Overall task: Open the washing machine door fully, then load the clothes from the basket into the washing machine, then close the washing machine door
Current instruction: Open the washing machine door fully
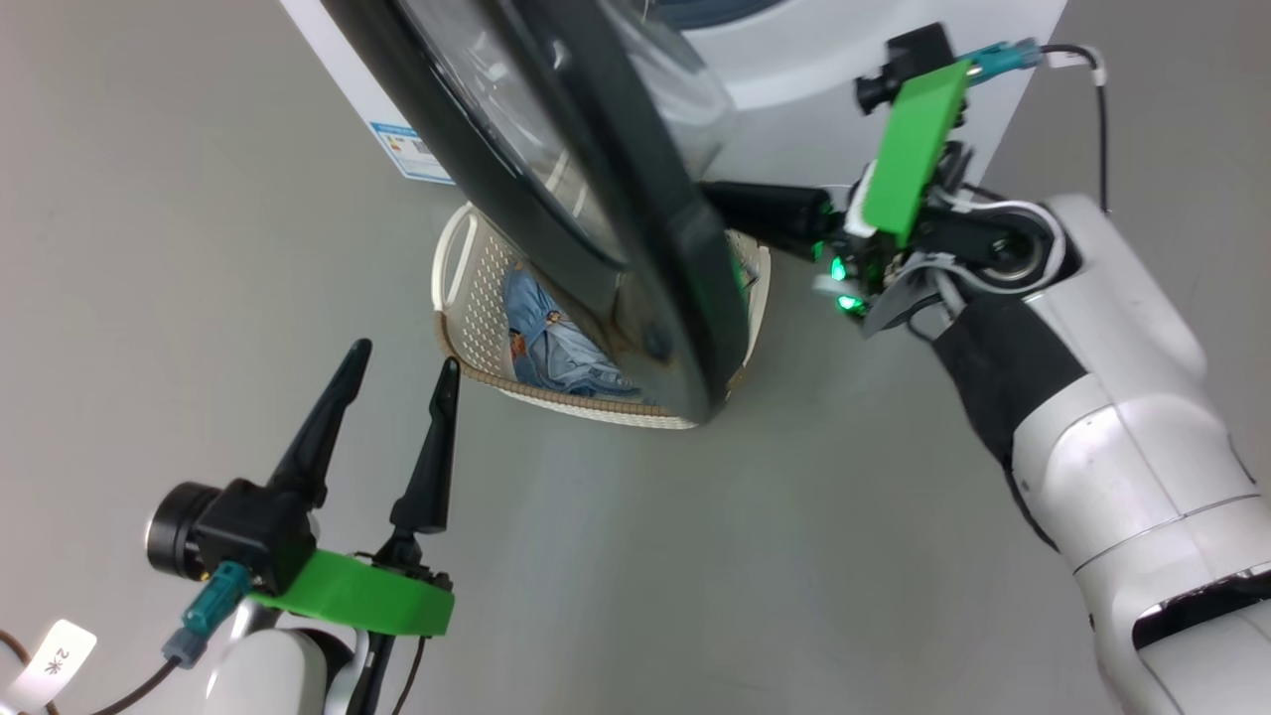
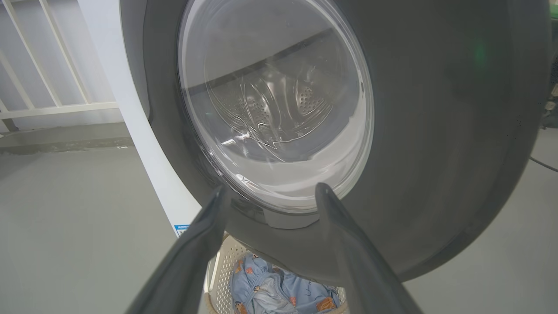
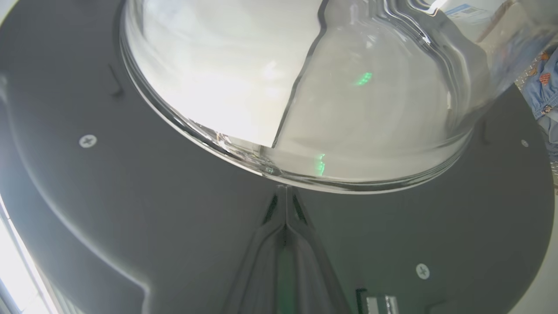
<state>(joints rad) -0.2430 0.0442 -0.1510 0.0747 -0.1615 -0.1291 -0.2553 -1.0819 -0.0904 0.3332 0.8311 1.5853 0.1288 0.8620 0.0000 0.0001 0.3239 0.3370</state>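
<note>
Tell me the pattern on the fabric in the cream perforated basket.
Light-blue clothes printed with small orange-brown cartoon figures; clearest in the left wrist view.

washing machine door [image 1: 667, 288]: glossy black rim, clear glass centre; upper middle of frame.
washing machine [image 1: 854, 70]: white body; blue-edged sticker [image 1: 409, 151] at upper left.
drum [image 2: 279, 109]: steel grey, dotted perforations, seen through the glass.
basket [image 1: 475, 298]: cream, perforated sides, brown woven-look rim.
clothes [image 1: 561, 343]: light blue, orange-brown cartoon figures.
left gripper [image 1: 407, 353]: black fingers, green bracket; lower left.
floor [image 1: 695, 556]: plain grey.
</note>
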